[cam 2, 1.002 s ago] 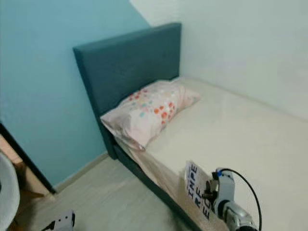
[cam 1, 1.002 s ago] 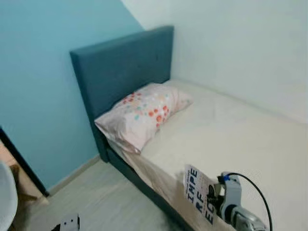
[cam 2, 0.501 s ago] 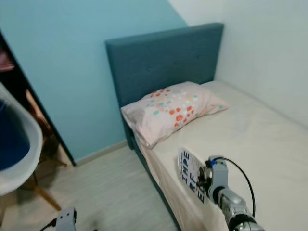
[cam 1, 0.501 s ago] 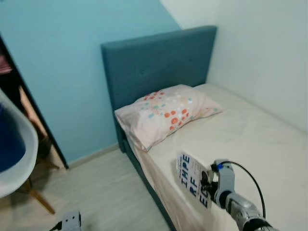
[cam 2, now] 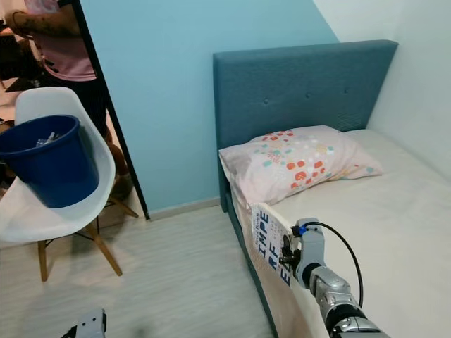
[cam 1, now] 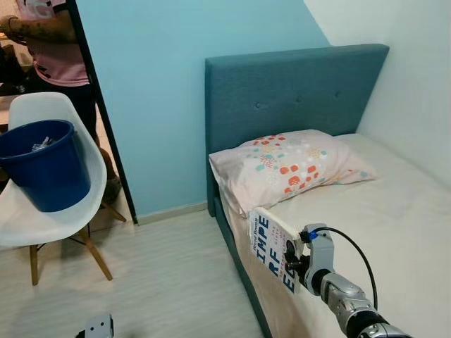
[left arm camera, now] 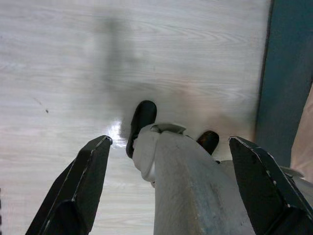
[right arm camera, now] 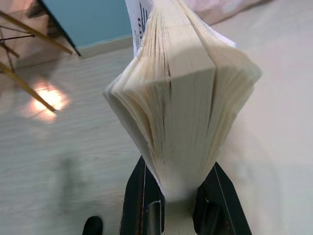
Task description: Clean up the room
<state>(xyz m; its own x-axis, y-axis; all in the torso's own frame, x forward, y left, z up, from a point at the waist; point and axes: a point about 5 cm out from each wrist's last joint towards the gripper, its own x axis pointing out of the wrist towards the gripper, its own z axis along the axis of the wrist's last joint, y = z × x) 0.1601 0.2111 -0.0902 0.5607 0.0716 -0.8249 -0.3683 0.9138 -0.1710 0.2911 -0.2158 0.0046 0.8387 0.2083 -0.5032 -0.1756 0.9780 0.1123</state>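
Note:
My right gripper [cam 1: 294, 263] is shut on a white book [cam 1: 271, 246] with big dark-blue letters on its cover, held upright over the near edge of the bed [cam 1: 394, 232]. In the right wrist view the book's fanned pages [right arm camera: 181, 93] rise from between the two black fingers [right arm camera: 134, 205]. The left gripper [left arm camera: 166, 196] hangs open above the pale wood floor, with my own leg and black feet below it. A blue bucket [cam 1: 46, 165] with some bits inside sits on a white chair [cam 1: 35, 218] at the left.
A spotted pillow [cam 1: 289, 165] lies against the teal headboard [cam 1: 296, 91]. A person in a pink top [cam 1: 46, 35] stands in the doorway behind the chair. Bare wood floor [cam 1: 162, 274] stretches between chair and bed.
The camera has swung left, bringing the chair, bucket, doorway and person into view. The book stays gripped in my right gripper, now closer to the pillow end.

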